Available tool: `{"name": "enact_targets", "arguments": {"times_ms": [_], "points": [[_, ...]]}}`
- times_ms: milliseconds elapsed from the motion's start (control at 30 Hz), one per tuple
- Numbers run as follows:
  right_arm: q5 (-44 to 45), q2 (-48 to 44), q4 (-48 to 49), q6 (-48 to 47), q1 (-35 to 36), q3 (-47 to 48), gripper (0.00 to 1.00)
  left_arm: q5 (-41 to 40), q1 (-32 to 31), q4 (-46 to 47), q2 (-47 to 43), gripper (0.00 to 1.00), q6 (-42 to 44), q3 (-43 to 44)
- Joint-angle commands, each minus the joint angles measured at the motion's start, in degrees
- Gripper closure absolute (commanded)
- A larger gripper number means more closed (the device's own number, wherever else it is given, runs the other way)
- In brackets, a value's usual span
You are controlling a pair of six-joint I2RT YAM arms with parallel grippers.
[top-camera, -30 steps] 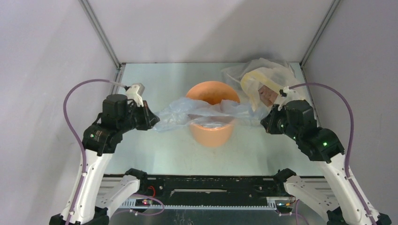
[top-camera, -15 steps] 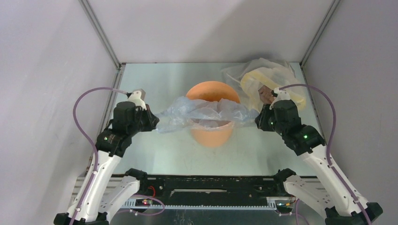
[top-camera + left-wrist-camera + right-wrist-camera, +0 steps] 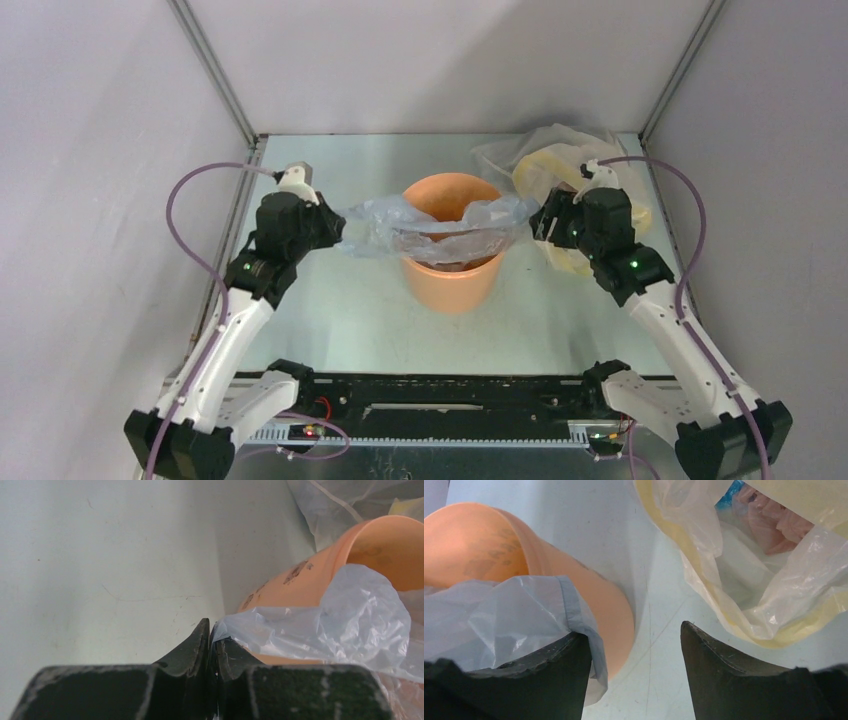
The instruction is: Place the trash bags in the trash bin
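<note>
The trash bag (image 3: 430, 225) lies across the top of the orange trash bin (image 3: 450, 285) in the middle of the top view. Its middle now sags deeper inside than a moment ago. The right claw (image 3: 631, 630) has let go and stands wide open, with the bag's edge only resting against one finger. The left claw (image 3: 210, 630) is almost closed, pinching a corner. I think the bag drops in once that corner is let go.
</note>
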Motion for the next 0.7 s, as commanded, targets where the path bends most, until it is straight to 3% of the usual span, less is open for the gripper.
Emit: {"name": "enact_targets", "arguments": {"times_ms": [0,133,267,367,500,667], "points": [[-3.8,3.2,4.8,0.8,-1.9,1.0,0.33,1.2,0.4,4.1,4.4,0.84,-2.4,4.0],[-3.8,3.5,2.3,0.5,-2.2,1.3,0.36,3.5,0.4,4.2,5.9,0.87,-3.0,4.1],[-2.6,1.3,0.2,-0.8,-2.5,1.3,0.44,3.7,0.4,4.2,4.7,0.81,-2.9,2.7],[-3.8,-1.2,-0.5,-1.4,-2.8,1.3,0.61,4.8,0.5,2.8,3.5,0.83,-2.5,3.4],[-5.9,-4.6,-3.3,-1.8,-2.9,2.3,0.89,5.7,0.6,-1.7,0.3,0.99,-1.5,5.8],[-6.8,-6.8,-9.4,-1.6,-2.9,3.0,1.00,8.0,0.6,-9.8,-3.5,1.00,-0.2,7.7]]}}
